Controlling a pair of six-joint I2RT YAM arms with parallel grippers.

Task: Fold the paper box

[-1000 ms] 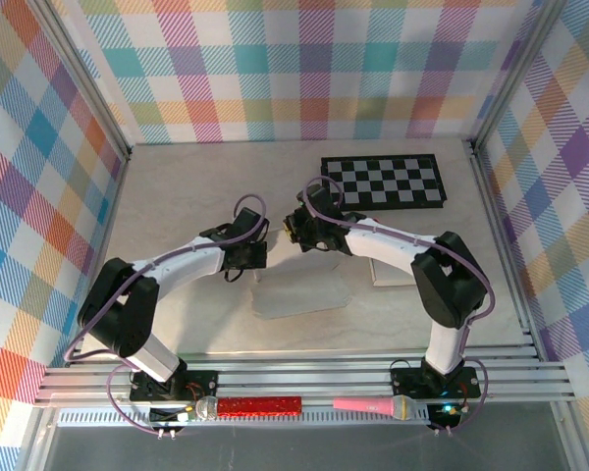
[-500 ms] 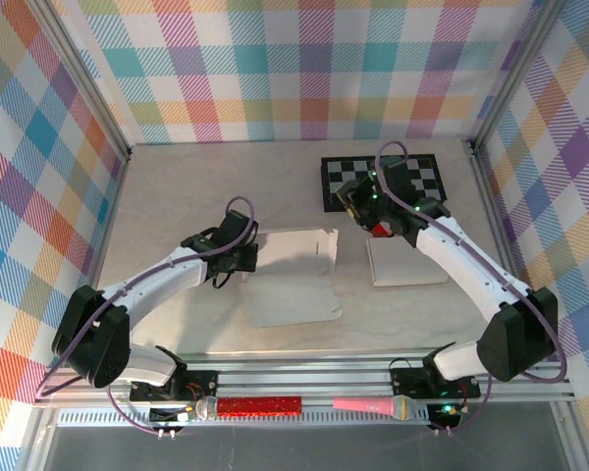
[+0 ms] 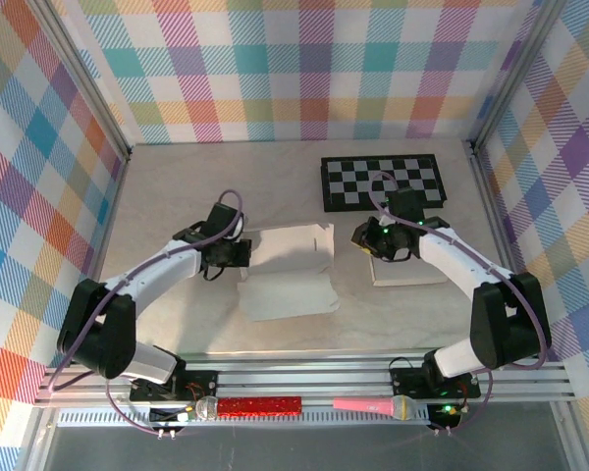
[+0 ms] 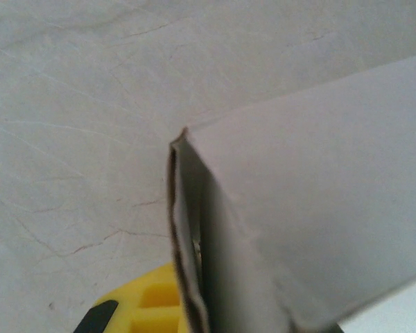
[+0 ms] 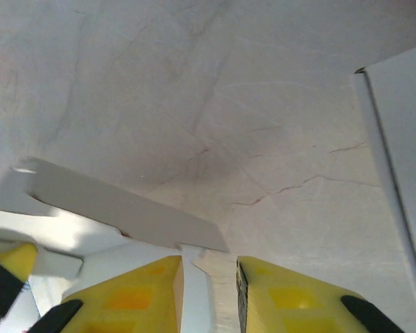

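Holding: left claw (image 3: 245,253) closed on the left edge of the box (image 3: 290,245).
Left wrist view: a raw card edge of the box (image 4: 319,194) runs down into the claw, with one yellow finger (image 4: 145,309) just beside it, over pale bench (image 4: 90,83).
Box: white card, mid-bench, between the two claws; one panel lies at the rear and a wide flap is spread flat toward the near edge.
Right claw: (image 3: 359,235) just right of the box and apart from it in the top view, low over the bench (image 3: 177,196).
Right claw state: (image 5: 208,267) yellow fingers (image 5: 132,295) parted by a narrow gap, clamping nothing; bare bench (image 5: 194,83) shows through the gap.
Right wrist view: a flap of the box (image 5: 111,201) lies near the claw, at lower left.
Second box: (image 3: 412,270) white, closed, right of the box, partly under the right arm; its edge (image 5: 402,139) shows at the right of the wrist view.
Checkerboard: (image 3: 383,182) black and white, flat at the far right of the bench, behind the right claw, just behind the box's rear right corner.
Front rail: red tube (image 3: 260,404) and pink microphone (image 3: 373,404), lying end to end.
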